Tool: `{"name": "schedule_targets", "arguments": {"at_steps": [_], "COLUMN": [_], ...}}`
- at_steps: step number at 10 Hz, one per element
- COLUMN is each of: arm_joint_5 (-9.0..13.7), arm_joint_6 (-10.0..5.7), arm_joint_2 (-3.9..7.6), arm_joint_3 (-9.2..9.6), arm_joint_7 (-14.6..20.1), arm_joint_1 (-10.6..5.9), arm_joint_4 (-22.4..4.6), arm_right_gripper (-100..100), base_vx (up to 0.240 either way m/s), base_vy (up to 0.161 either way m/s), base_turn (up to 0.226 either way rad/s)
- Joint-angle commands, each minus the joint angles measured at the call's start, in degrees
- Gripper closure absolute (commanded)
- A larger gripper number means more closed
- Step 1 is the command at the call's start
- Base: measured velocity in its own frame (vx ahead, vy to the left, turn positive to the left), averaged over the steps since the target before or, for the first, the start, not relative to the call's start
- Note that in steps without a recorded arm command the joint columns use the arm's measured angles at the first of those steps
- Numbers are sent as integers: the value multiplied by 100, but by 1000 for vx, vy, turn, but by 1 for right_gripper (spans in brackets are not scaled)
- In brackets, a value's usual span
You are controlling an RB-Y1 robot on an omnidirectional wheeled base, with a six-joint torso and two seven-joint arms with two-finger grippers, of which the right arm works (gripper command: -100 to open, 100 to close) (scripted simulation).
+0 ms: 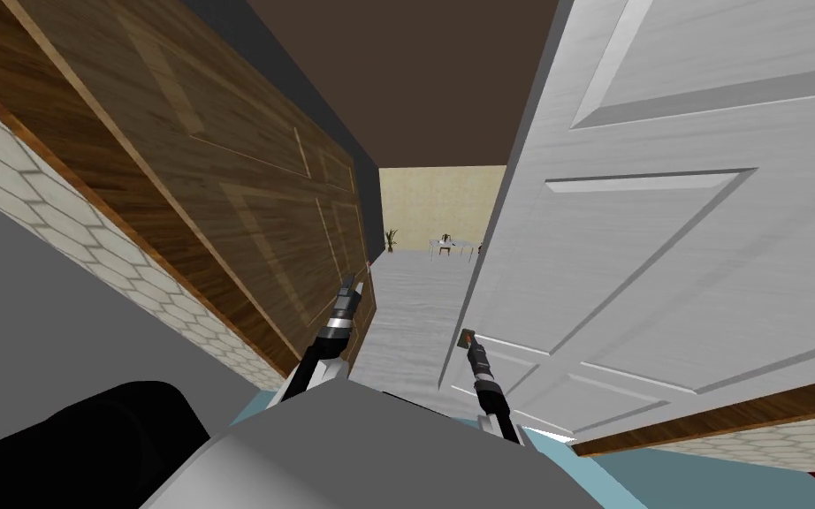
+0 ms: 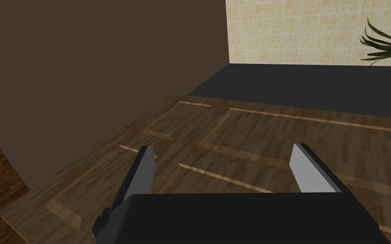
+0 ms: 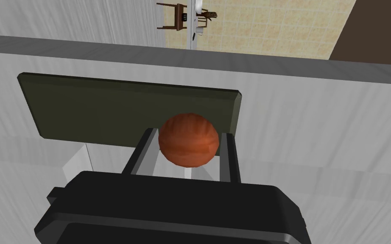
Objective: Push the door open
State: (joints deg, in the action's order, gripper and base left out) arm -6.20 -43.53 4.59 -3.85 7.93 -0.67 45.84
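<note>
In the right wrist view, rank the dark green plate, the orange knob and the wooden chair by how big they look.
1. dark green plate
2. orange knob
3. wooden chair, which looks tiny only because it is far off; its real size is likely the largest.

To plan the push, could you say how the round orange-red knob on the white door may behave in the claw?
The round orange-red knob looks smooth, so the right claw, pressing its sides, may slip. It sits on a dark green plate on the white panelled door, so it probably stays rigid and swings with it.
</note>
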Motion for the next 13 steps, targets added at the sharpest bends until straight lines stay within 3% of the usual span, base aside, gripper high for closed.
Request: {"name": "schedule_targets", "arguments": {"at_steps": [1, 6, 7, 13], "arm_joint_5": [96, 260, 233, 231], "arm_joint_6": [-90, -69, -93, -30], "arm_joint_2": [94, 108, 72, 2], "arm_joint_3": [-187, -474, -413, -367], "arm_joint_7": [-55, -186, -166, -115], "arm_joint_1": [-109, -156, -184, -169], "arm_joint_4": [-161, -222, -293, -217], "arm_right_gripper": [100, 100, -100, -100], "base_vx": [177, 175, -23, -203], "base_vy": [65, 52, 61, 66], "base_turn": [-69, -74, -48, -23]}}
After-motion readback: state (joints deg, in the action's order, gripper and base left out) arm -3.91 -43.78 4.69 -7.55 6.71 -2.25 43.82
